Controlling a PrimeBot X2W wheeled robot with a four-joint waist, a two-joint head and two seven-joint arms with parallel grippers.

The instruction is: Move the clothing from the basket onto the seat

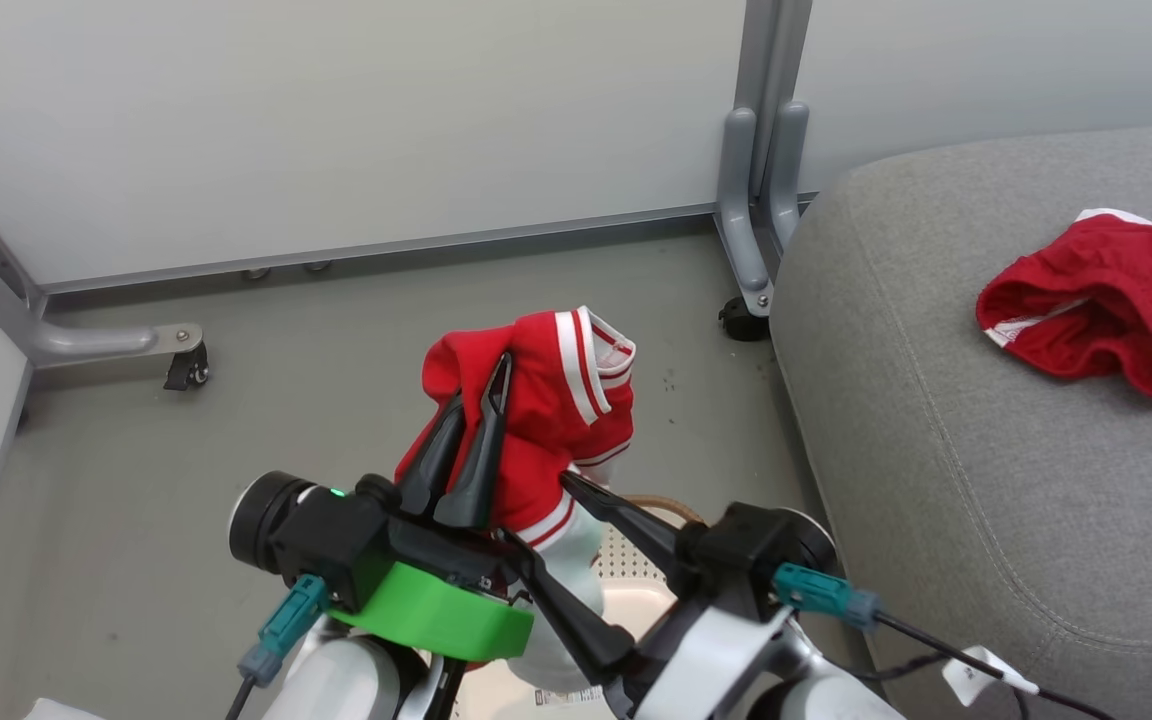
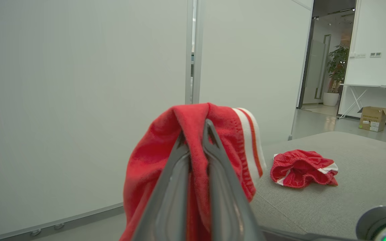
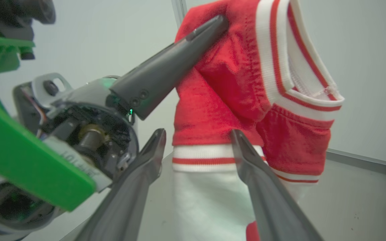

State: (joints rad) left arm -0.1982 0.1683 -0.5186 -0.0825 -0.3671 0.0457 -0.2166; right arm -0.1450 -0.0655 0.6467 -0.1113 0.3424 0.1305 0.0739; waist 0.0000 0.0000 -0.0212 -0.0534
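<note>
My left gripper is shut on a red garment with white stripes and a white panel, and holds it up above the floor. In the left wrist view the fabric drapes over both sides of the pinched fingertips. My right gripper is open just below it, its fingers either side of the garment's striped band. The basket peeks out beneath my arms, mostly hidden. A second red garment lies crumpled on the grey seat to the right.
Pale partition walls stand behind, with grey caster feet close to the seat's corner and another foot at the left. Grey floor lies between. Far off in the left wrist view are a cardboard box and a potted plant.
</note>
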